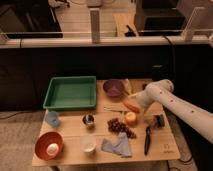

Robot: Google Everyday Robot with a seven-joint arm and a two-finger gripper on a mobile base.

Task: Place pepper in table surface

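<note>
The pepper [131,105] is a small tapered orange-red piece at the middle right of the light-wood table surface [70,131], just in front of the purple bowl. My gripper [139,102] is at the end of the white arm that reaches in from the right, and it is by the pepper's right end. I cannot tell whether the pepper rests on the wood or hangs just above it. A round orange fruit [130,118] lies just in front of the pepper, and a dark grape bunch [120,126] lies in front of that.
A green tray [70,92] stands at the back left and a purple bowl [113,88] beside it. A small metal cup [88,120], blue cup [52,118], orange bowl [48,146], white cup [88,144], blue cloth [116,146] and black tool [148,137] are spread along the front.
</note>
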